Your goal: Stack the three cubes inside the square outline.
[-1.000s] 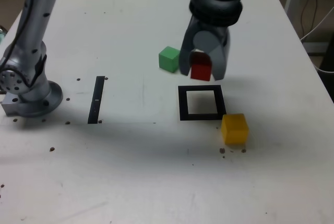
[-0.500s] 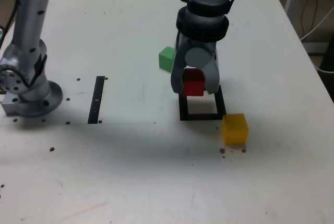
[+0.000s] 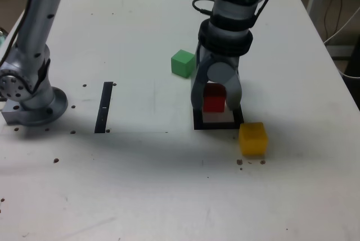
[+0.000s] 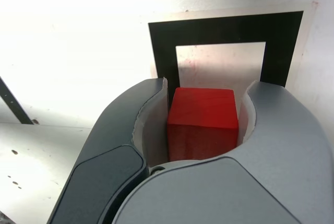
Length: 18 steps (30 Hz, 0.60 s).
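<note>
Now clamped on the red cube point(image 4: 202, 119): gripper point(image 3: 215, 107) closed narrowly, one jaw flat against each of two opposite faces, top face and the face toward the wrist camera left bare. Held low over the square outline point(image 3: 198, 124), roughly above its white centre; impossible to tell whether already touching down.

Probably light and rigid, judging by the small solid block with crisp edges and a matte skin. Unlikely to dent, crack or slide out of a flat pinch. Best taken as here, across two parallel faces and near mid-height, so as to hang level and land square. Same likely true of the green cube point(image 3: 183, 63), lying beyond the outline and toward the exterior view's left, and of the yellow cube point(image 3: 252, 138), lying just off the outline's near corner on the exterior view's right. Worth minding that yellow one, close beside the jaw on that side when opening.

Underneath, a flat white table point(image 3: 140, 185), smooth, dotted with small dark specks; good for a steady stack. Also a thin black strip point(image 3: 104, 106) well apart toward the exterior view's left, next to the arm's round base point(image 3: 31, 100). Beyond the table edge on the exterior view's right, some cables point(image 3: 337, 5) and a bit of floor.
</note>
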Motion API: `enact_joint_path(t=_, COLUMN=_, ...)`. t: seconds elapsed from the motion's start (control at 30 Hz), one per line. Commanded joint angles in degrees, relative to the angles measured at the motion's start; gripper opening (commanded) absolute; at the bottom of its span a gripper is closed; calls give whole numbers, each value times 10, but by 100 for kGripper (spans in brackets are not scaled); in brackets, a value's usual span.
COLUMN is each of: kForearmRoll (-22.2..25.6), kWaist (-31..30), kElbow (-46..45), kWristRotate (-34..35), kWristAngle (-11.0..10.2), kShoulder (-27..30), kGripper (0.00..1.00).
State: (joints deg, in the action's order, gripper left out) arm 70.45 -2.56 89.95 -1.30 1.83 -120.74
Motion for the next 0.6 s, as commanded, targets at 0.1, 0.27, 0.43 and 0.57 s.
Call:
enact_joint_path(t=0.1, kForearmRoll=-11, kWaist=7, kElbow=-5, kWristRotate=-5, kWristAngle=2, kShoulder=-13, kGripper=48)
enact_joint_path(t=0.27, kForearmRoll=-25, kWaist=13, kElbow=-15, kWristRotate=-10, kWristAngle=3, kShoulder=-15, kGripper=48)
enact_joint_path(t=0.43, kForearmRoll=-39, kWaist=19, kElbow=-28, kWristRotate=-21, kWristAngle=10, kShoulder=-16, kGripper=64)
enact_joint_path(t=0.57, kForearmRoll=-49, kWaist=23, kElbow=-35, kWristRotate=-33, kWristAngle=16, kShoulder=-17, kGripper=85)
